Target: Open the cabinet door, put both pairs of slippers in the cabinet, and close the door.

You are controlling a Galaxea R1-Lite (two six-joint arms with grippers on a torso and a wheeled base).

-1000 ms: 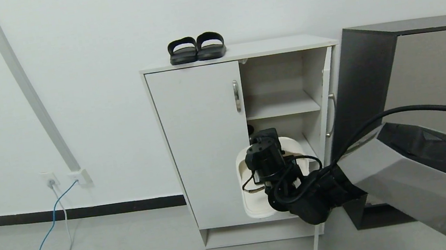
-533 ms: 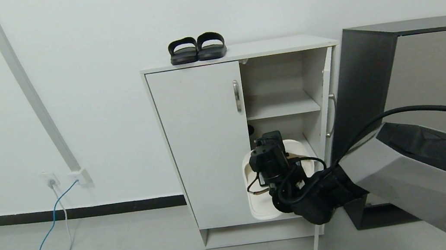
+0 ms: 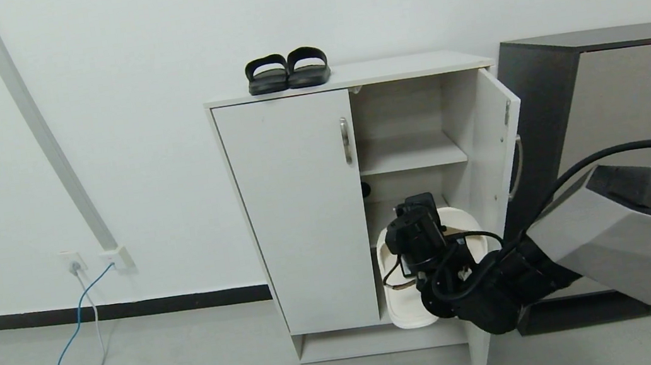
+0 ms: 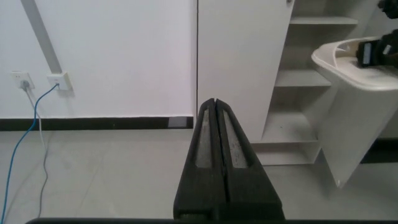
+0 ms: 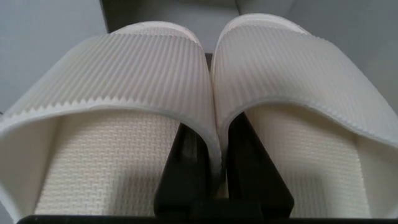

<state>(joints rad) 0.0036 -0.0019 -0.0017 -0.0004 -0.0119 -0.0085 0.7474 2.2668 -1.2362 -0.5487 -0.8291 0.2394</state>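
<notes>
Your right gripper (image 5: 214, 171) is closed on the pair of white slippers (image 5: 118, 81). The two fingers (image 5: 189, 162) pinch the inner edges of both ribbed straps together where the slippers meet side by side. In the head view the pair (image 3: 405, 308) hangs at the open right half of the white cabinet (image 3: 298, 212), level with the lower compartment under the middle shelf (image 3: 408, 161). The whole pair is still in front of the cabinet.

Right cabinet door (image 3: 488, 140) stands swung outward; the left door is shut flat.

Black slippers (image 3: 287, 71) sit side by side on the cabinet top, near its left end, toes facing the wall.

Your left gripper (image 4: 214, 109) has its fingers pressed together with nothing between them. It hangs low over the floor, well apart from the cabinet, pointing at the closed left door.

Grey cabinet (image 3: 624, 89) stands just beside the white one on its right. A blue cable (image 3: 68, 346) runs from a wall socket down to the floor on the left.
</notes>
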